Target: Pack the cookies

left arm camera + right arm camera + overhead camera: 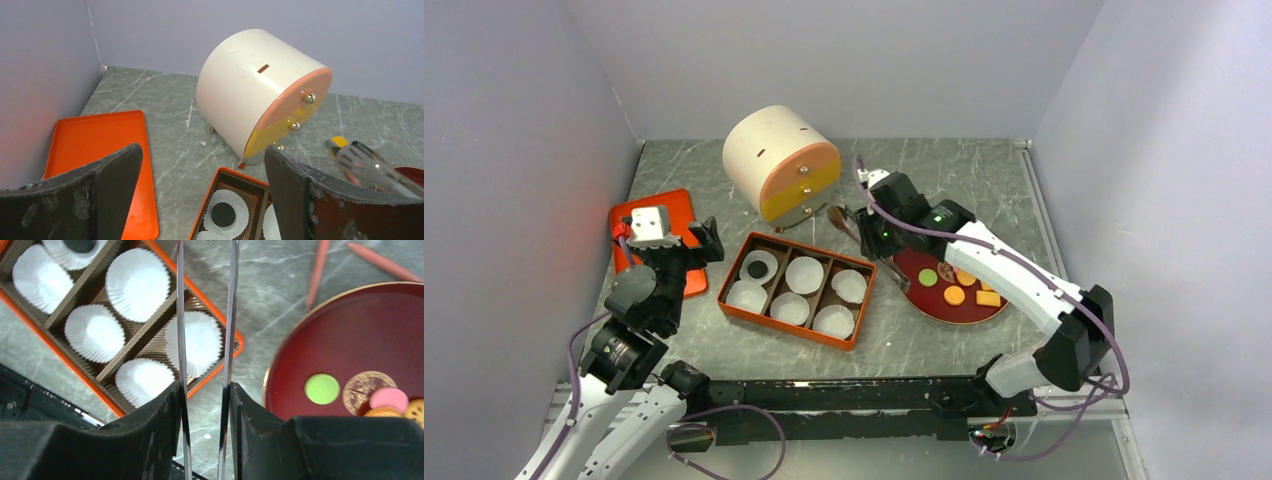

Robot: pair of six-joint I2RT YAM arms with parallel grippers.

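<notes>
A grey, white-veined counter (984, 165) is closed in at its left, far and right edges by plain pale lavender walls (844, 60), the left one tinged reddish low down.

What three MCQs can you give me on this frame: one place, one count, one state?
1. Where in the orange rectangular box is the black round cookie?
A. far-left corner cup
B. near-right corner cup
C. near middle cup

2. How many white fluted paper cups does the box hold?
A. four
B. six
C. eight

3. The right end effector is:
A. open, empty
B. shut on a paper cup
C. shut on silver metal tweezers

Key:
1 A, the top view shows it in the far-left corner cup.
2 B, there are two rows of three.
3 C, the right wrist view shows both blades pinched between its fingers.
</notes>
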